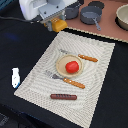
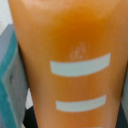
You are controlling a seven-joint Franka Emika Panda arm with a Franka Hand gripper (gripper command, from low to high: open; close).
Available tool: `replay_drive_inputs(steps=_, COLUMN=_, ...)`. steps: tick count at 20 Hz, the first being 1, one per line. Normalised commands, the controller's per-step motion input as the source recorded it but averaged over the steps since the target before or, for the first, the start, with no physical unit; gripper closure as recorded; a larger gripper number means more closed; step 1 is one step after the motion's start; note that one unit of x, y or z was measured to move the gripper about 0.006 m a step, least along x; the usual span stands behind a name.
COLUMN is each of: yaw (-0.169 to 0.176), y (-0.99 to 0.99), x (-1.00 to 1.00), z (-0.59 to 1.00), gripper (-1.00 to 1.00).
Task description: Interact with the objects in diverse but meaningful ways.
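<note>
Gripper (image 1: pixel 59 25) pinches the yellow-orange ridged bread-like block (image 1: pixel 59 24), raised beyond the round tan plate (image 1: pixel 61 66) holding the red round tomato (image 1: pixel 72 66), evidently for relocation.

White boxy end effector (image 1: pixel 48 16), grey underside

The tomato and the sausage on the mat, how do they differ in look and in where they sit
The tomato is red and round; the sausage is brown, long and thin. The tomato rests on the tan plate near the mat's middle; the sausage lies flat, straight on the placemat, close to its near edge. Both are small, and the gripper touches neither.
</note>
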Motion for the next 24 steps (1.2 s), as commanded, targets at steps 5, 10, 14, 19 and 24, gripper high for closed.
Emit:
replay_drive_inputs(steps=5, yaw=0.000, y=0.37, x=1.00, z=0.15, gripper=1.00)
replay_drive_inputs(steps=10, yaw=0.000, y=0.44, x=0.99, z=-0.07, gripper=1.00)
replay_drive_inputs(steps=14, yaw=0.000, y=0.37, x=0.78, z=-0.29, gripper=1.00)
replay_drive_inputs(steps=19, yaw=0.000, y=0.32, x=0.52, z=-0.42, gripper=1.00)
replay_drive_inputs(steps=24, yaw=0.000, y=0.32, x=0.19, z=-0.34, gripper=1.00)
